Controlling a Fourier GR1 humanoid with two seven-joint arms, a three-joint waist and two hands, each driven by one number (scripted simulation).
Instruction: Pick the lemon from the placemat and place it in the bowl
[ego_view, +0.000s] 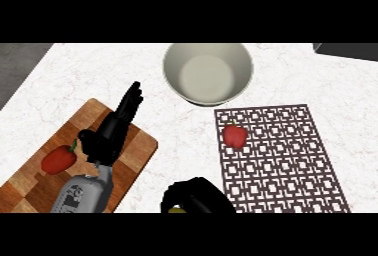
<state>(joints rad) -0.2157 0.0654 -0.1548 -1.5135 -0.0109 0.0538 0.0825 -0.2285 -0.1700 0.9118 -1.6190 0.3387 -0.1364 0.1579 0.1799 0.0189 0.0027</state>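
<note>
While my left hand (111, 131) rests over the wooden cutting board (136, 150) with its fingers straight and pointing up the counter, my right hand (196, 197) sits at the lower edge of the view, just off the lower left corner of the placemat (295, 160). Its fingers are curled round a small yellow thing, the lemon (176, 210), of which I see only a sliver under the hand. One red pepper (235, 135) lies on the placemat's upper left part, another red pepper (59, 159) on the cutting board beside my left forearm. Beyond the placemat stands the bowl (208, 72), well apart from the lemon.
</note>
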